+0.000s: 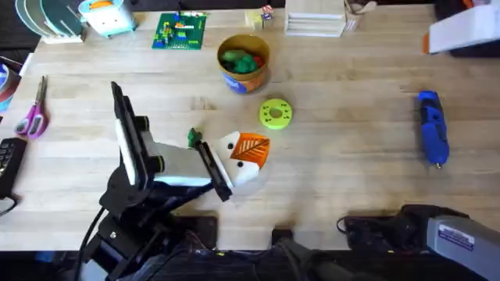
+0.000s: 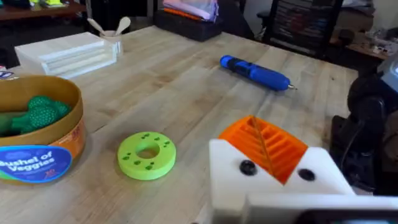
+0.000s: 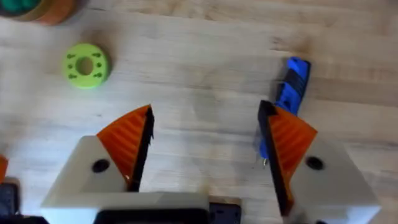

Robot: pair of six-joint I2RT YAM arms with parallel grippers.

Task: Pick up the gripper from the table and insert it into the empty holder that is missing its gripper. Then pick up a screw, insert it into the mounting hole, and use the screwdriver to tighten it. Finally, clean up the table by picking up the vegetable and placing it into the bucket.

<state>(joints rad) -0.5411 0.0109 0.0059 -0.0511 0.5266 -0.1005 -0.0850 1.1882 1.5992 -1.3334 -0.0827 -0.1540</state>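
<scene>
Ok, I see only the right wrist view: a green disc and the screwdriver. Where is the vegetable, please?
Observer: A small green piece, likely it, lies on the table beside the left arm.
Operator: Is the bucket empty?
Observer: No, the bucket holds green veggies.
Operator: And the left gripper?
Observer: The left gripper sits low, between that piece and the disc.

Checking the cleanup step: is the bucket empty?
No: the bucket holds green toy vegetables, seen over its rim in the left wrist view.
</scene>
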